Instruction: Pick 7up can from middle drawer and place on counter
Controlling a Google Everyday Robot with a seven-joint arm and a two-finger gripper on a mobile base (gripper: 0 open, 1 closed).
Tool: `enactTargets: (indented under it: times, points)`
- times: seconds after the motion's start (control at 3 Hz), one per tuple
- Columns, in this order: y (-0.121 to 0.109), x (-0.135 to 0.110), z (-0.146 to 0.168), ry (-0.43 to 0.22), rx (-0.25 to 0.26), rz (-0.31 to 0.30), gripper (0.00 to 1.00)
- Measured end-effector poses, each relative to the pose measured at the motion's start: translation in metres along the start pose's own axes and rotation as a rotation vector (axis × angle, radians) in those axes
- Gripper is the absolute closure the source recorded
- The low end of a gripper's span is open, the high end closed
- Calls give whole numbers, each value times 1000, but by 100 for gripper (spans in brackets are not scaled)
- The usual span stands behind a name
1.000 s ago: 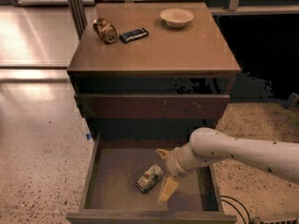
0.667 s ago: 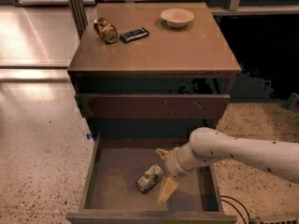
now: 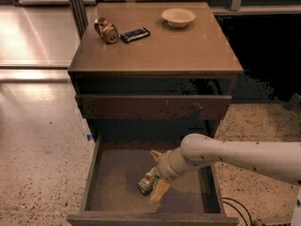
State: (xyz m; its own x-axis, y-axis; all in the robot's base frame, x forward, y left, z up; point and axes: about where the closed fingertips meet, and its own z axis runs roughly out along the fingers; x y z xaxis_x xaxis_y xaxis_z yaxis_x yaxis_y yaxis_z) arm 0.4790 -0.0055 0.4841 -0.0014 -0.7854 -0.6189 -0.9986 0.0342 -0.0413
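Note:
The 7up can (image 3: pixel 147 182) lies on its side on the grey-brown floor of the open middle drawer (image 3: pixel 113 187), near its middle. My gripper (image 3: pixel 157 173) reaches down into the drawer from the right on a white arm. Its two pale fingers (image 3: pixel 159 190) stand apart on either side of the can's right end, one behind it and one in front. The can still rests on the drawer floor. The counter (image 3: pixel 183 44) is the reddish-brown cabinet top above.
On the counter lie a brown-gold can (image 3: pixel 106 30) on its side, a dark snack bar (image 3: pixel 135 34) and a pale bowl (image 3: pixel 178 17). A closed drawer front (image 3: pixel 153 106) sits above the open drawer. Speckled floor surrounds the cabinet.

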Motion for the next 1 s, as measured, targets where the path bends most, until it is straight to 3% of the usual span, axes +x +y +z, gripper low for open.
enactTargets:
  times: [0.33, 1.0]
  points:
    - [-5, -11, 22, -5, 0, -34, 0]
    - [-6, -6, 50, 55, -22, -79, 0]
